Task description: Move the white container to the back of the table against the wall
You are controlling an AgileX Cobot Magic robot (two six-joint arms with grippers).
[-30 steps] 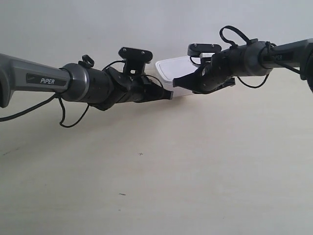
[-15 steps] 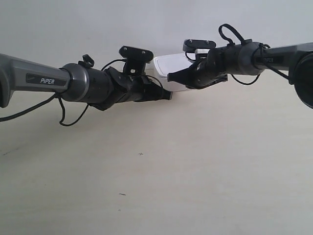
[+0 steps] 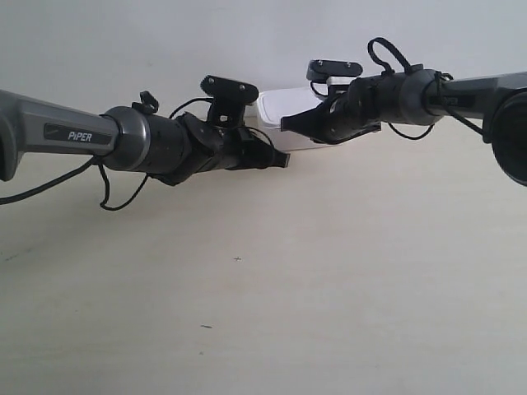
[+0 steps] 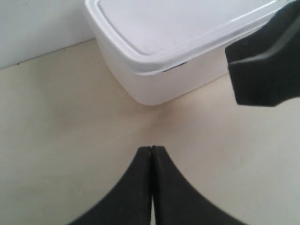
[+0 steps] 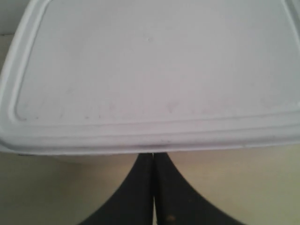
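Note:
The white container lies at the far edge of the table, close to the wall. My right gripper is shut, and its tips press the container's side just under the lid's rim. The lid fills the right wrist view. My left gripper is shut on nothing. It stays a short way off the container's rounded corner without touching it. The right gripper's finger shows beside the box in the left wrist view.
Both arms reach in from the sides and meet near the back middle. The wall rises right behind the box. A few tiny dark specks dot the pale tabletop in front.
The right gripper has pushed the container back toward the wall and a little to the exterior view's left. The left arm has not moved.

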